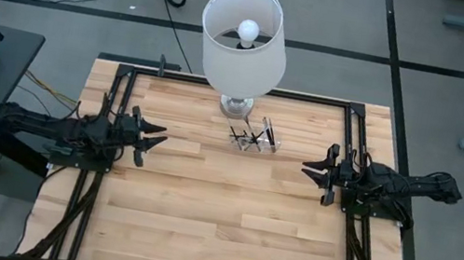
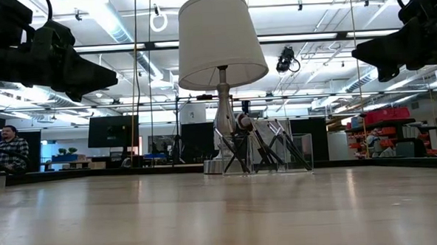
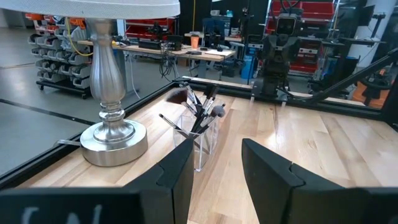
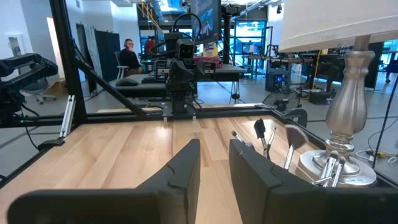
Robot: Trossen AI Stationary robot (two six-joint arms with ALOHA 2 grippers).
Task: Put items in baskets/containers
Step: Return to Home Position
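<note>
The left gripper hangs above the left side of the counter with its jaws partly open and nothing between them, pointing in toward the middle. The right gripper faces it from the right side, its jaws parted by a narrower gap and also empty. Both are raised well off the wood and well apart from the task's things. Between the two, nearer the far edge, sits the clear box, its long side running roughly left to right across the counter, a little skewed. The brushes are inside it, standing on their handle ends with bristle tips up. Their long axes lean at crossing slants against the walls, some toward the left arm, some toward the right. The box stands just beside the round metal foot of the lamp, on the side toward the right arm; whether the two touch cannot be told.
</note>
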